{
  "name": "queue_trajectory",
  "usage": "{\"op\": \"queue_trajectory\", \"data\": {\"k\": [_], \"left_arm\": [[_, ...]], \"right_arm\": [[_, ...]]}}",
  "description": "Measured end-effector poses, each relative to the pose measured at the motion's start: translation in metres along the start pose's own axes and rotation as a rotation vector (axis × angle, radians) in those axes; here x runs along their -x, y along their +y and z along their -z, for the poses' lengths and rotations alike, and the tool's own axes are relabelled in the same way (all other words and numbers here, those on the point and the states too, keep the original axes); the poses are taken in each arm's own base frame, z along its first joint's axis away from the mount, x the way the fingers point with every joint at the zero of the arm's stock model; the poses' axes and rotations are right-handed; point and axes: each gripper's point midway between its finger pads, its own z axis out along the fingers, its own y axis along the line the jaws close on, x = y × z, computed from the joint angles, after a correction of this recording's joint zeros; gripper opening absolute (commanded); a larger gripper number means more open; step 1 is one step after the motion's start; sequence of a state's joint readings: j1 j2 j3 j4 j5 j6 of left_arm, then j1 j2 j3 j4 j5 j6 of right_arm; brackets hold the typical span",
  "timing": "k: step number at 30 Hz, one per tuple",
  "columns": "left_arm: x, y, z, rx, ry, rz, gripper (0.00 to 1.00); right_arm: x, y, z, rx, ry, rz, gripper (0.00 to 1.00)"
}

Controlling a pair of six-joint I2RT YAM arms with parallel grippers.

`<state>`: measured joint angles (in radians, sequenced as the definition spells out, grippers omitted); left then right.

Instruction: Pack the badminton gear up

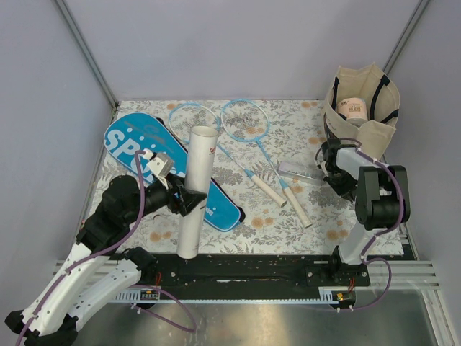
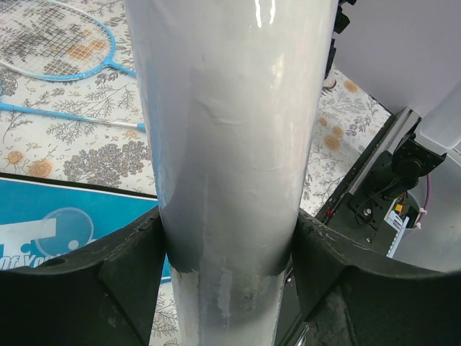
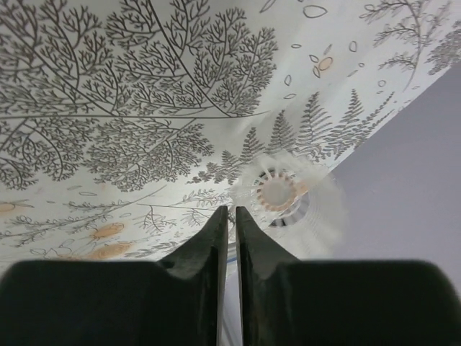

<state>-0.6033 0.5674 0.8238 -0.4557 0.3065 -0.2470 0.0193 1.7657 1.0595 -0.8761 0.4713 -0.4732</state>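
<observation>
My left gripper (image 1: 189, 200) is shut on the white tube (image 1: 198, 180) and holds it tilted above the blue SPORT cover (image 1: 137, 148), open end toward the back. In the left wrist view the tube (image 2: 230, 144) fills the space between both fingers (image 2: 130, 267). Two light-blue rackets (image 1: 245, 119) lie side by side at mid table, with their white handles (image 1: 297, 205) pointing to the front right. My right gripper (image 1: 328, 157) is low at the table's right side. Its jaws (image 3: 232, 210) are pinched on the rim of the white shuttlecock (image 3: 284, 191).
A beige tote (image 1: 360, 133) with black handles stands at the back right, with a roll (image 1: 353, 108) inside. A small clear plastic piece (image 1: 295, 170) lies by the racket handles. A floral mat (image 1: 288, 223) covers the table. Grey walls stand on three sides.
</observation>
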Motion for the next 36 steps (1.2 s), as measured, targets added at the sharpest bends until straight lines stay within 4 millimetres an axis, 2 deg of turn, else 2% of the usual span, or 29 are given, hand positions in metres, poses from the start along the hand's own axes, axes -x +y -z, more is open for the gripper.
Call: {"op": "queue_trajectory", "data": {"k": [2, 9, 19, 23, 31, 36], "left_arm": [[0.000, 0.000, 0.001, -0.001, -0.002, -0.004, 0.54], [0.001, 0.001, 0.001, 0.004, -0.007, -0.009, 0.54], [-0.010, 0.009, -0.002, 0.033, 0.010, -0.006, 0.54], [-0.012, 0.011, -0.007, 0.034, 0.018, -0.008, 0.54], [-0.018, 0.014, -0.016, 0.022, 0.030, -0.043, 0.53], [-0.025, 0.013, -0.030, -0.019, 0.073, -0.084, 0.53]], "right_arm": [[-0.001, -0.002, 0.005, -0.006, -0.008, -0.007, 0.00], [-0.002, -0.014, 0.040, -0.007, -0.093, -0.082, 0.00], [0.000, -0.027, 0.110, 0.028, -0.291, -0.282, 0.00], [0.002, -0.032, 0.149, 0.025, -0.383, -0.336, 0.00], [0.010, -0.040, 0.249, 0.070, -0.699, -0.419, 0.00], [0.006, -0.031, 0.298, 0.183, -0.938, -0.452, 0.00]]}}
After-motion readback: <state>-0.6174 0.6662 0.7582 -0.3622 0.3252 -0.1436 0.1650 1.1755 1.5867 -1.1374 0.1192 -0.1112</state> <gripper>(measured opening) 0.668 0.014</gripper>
